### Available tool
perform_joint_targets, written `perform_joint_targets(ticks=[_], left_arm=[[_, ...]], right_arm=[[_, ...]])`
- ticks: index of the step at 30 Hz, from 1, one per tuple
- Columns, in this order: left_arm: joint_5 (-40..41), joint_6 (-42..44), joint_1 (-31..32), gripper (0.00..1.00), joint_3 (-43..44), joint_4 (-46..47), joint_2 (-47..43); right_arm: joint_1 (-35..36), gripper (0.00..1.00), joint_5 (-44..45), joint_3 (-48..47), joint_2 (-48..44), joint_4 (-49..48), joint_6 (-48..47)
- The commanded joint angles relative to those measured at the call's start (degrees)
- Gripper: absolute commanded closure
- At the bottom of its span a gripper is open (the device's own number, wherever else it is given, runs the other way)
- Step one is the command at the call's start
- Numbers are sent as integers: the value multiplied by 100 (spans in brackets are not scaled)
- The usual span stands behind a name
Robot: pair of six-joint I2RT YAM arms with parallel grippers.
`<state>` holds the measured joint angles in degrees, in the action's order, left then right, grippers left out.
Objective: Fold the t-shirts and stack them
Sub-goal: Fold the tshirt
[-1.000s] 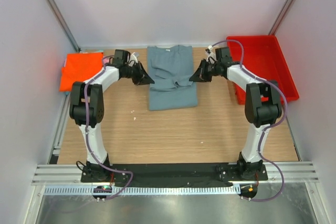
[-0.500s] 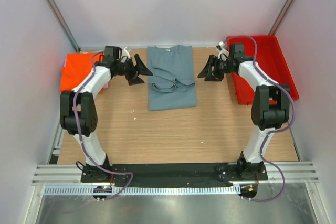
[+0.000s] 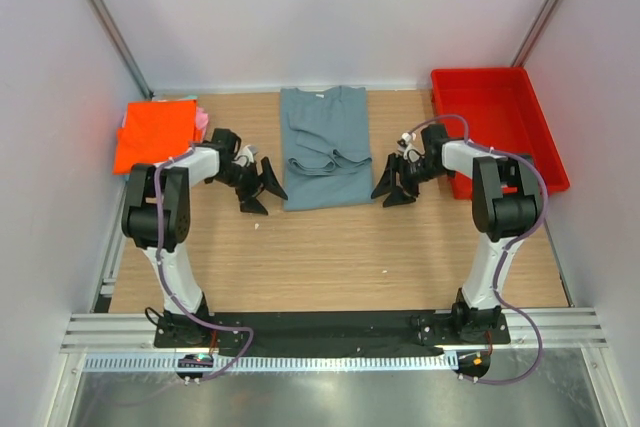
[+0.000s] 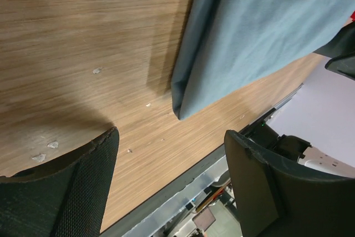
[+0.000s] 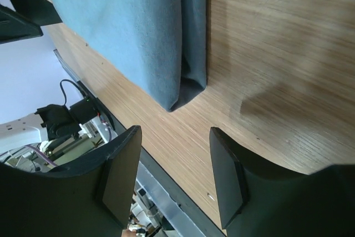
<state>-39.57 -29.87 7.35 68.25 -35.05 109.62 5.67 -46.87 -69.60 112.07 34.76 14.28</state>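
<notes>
A grey-blue t-shirt lies in the middle of the wooden table, both sleeves folded in over its body. Its near corners show as grey-blue t-shirt cloth in the left wrist view and as the same t-shirt in the right wrist view. My left gripper is open beside the shirt's near left corner, holding nothing. My right gripper is open beside the near right corner, also empty. An orange t-shirt lies folded at the far left, with a strip of pink t-shirt at its right edge.
A red plastic bin stands at the far right, close behind the right arm. White walls enclose the table on three sides. A black base rail and metal frame run along the near edge.
Both grippers were shut on the shirt's sleeves a second ago; they opened, let go, swung out to the sides, then came down toward me to the shirt's near corners.
</notes>
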Motion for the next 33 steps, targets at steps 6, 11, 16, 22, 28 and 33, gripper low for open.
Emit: perform_joint_targets(ticks=[6,11,16,22,28,33], left_arm=[[-16,-125,55,23,-163,341,226],[-24,-177,82,23,-14,402,507],[-51,-204,126,24,154,402,718],[-77,-256,135,26,101,481,701],[-24,-283,126,26,40,508,683],[28,-300,135,26,4,543,744]], right_arm=[[101,44,-349,96,-124,-426,92],[180,44,-393,61,104,-716,372],[198,46,-358,-18,385,-1024,619],[215,52,-305,8,675,-1384,900],[224,58,-182,175,834,-1332,1059],[224,51,-217,175,904,-1016,884]])
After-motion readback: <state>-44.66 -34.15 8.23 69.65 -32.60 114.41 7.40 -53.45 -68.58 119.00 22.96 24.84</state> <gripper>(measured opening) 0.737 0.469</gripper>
